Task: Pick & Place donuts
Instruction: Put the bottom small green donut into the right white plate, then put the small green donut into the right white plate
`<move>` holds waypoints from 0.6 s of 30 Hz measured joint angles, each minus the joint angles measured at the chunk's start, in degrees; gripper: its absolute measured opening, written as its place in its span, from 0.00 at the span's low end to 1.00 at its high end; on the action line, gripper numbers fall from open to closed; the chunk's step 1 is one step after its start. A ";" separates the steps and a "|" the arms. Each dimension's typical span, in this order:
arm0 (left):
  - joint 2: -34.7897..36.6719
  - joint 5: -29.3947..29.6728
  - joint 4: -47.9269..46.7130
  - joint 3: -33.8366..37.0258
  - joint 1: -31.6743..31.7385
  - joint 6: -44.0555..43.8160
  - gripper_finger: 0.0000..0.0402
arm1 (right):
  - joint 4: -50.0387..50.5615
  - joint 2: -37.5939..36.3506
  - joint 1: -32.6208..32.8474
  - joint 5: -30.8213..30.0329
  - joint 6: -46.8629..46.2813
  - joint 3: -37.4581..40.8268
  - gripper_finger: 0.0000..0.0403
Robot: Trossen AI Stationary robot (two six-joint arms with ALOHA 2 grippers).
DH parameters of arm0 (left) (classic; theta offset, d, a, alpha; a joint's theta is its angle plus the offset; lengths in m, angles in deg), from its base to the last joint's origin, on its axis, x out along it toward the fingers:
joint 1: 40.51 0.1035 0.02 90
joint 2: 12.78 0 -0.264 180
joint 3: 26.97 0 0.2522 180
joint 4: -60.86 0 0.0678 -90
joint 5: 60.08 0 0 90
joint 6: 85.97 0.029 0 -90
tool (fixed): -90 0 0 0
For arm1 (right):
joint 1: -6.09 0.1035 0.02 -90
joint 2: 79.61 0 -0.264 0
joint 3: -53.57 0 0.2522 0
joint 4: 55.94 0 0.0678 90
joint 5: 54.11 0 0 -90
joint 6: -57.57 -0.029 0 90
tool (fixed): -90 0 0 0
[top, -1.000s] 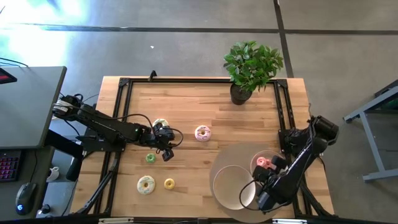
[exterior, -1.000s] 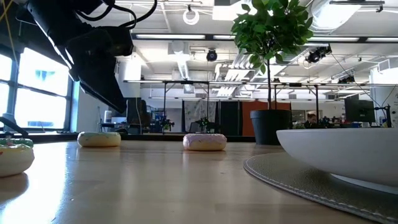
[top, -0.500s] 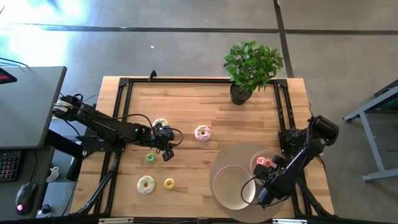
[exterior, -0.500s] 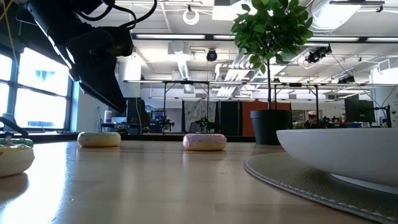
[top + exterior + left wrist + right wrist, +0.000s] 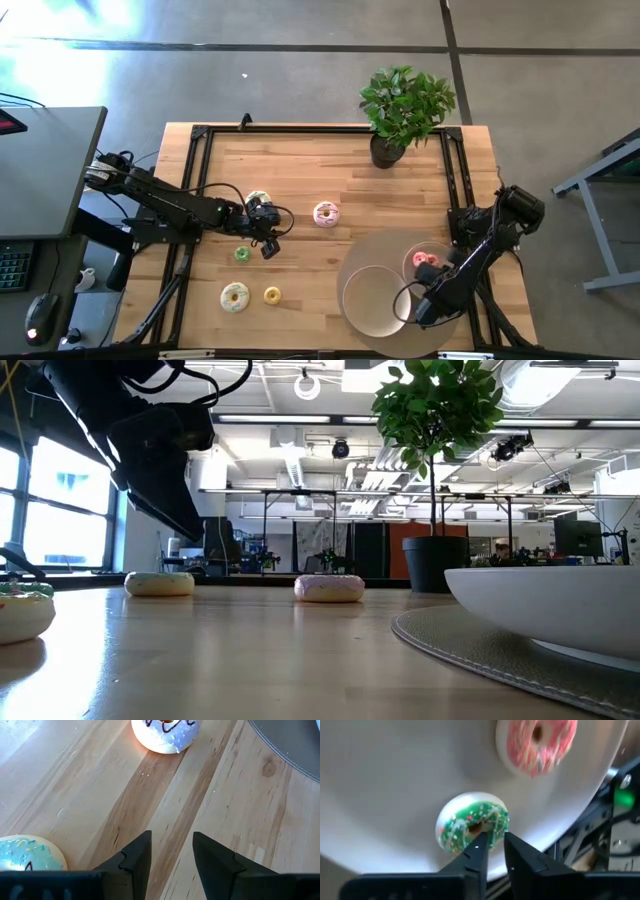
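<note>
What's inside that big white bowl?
The bowl holds two pink-iced donuts and a green-iced donut, with the right claw just above the green one. The arm hides part of the bowl from overhead.

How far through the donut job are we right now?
Done: two pink donuts lie in the white bowl. In hand: the right gripper is at a green donut in the same bowl; grip unclear. Left: five donuts on the table, near the open left gripper.

White donut (image 5: 31, 854) cut off (frame edge).
</note>
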 joint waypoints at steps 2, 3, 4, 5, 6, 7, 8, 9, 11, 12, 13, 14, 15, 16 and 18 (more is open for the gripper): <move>0.00 0.00 0.00 0.00 0.00 0.00 0.35 | 0.40 -0.02 0.01 1.64 0.16 0.02 0.21; 0.00 0.00 0.00 0.00 0.00 0.00 0.35 | 0.40 -0.02 -0.01 2.30 0.43 0.02 0.24; 0.00 0.00 0.00 0.00 -0.02 0.00 0.35 | 0.42 -0.02 -0.01 3.12 1.37 0.00 0.26; 0.00 -0.01 0.00 0.00 0.00 0.00 0.35 | 0.67 -0.02 -0.01 3.86 2.26 -0.08 0.29; 0.00 -0.02 0.00 0.00 -0.01 0.00 0.35 | 1.24 -0.02 0.00 4.20 3.06 -0.38 0.31; 0.00 -0.02 0.00 0.00 -0.01 0.00 0.35 | 2.03 -0.02 0.00 4.27 3.60 -0.89 0.33; 0.00 -0.02 0.00 0.00 -0.02 0.00 0.35 | 3.16 -0.02 -0.13 4.28 4.12 -1.62 0.35; 0.00 -0.02 0.00 0.00 0.00 0.00 0.35 | 4.55 -0.02 -0.38 4.42 4.71 -2.53 0.36; 0.00 -0.18 -0.02 0.00 -0.01 0.00 0.35 | 8.37 -0.02 -1.18 4.86 6.31 -5.04 0.38; 0.00 -0.32 -0.01 0.00 -0.01 0.00 0.35 | 10.62 -0.02 -1.67 4.74 7.15 -6.57 0.38; 0.00 -0.54 -0.02 0.00 -0.02 0.00 0.35 | 13.05 -0.02 -2.13 4.29 8.09 -8.26 0.38; 0.00 -1.06 -0.02 0.00 0.00 0.00 0.35 | 15.02 -0.02 -2.55 3.19 9.14 -9.99 0.38; 0.00 -1.83 -0.02 0.00 0.00 -0.01 0.35 | 16.56 -0.02 -3.00 1.38 10.14 -11.71 0.37; 0.00 -2.80 -0.03 0.00 -0.01 -0.02 0.35 | 17.66 -0.02 -3.32 -1.67 11.01 -13.52 0.37; 0.00 -6.19 -0.04 0.00 -0.02 -0.04 0.35 | 17.80 -0.02 -3.76 -10.91 12.67 -16.64 0.36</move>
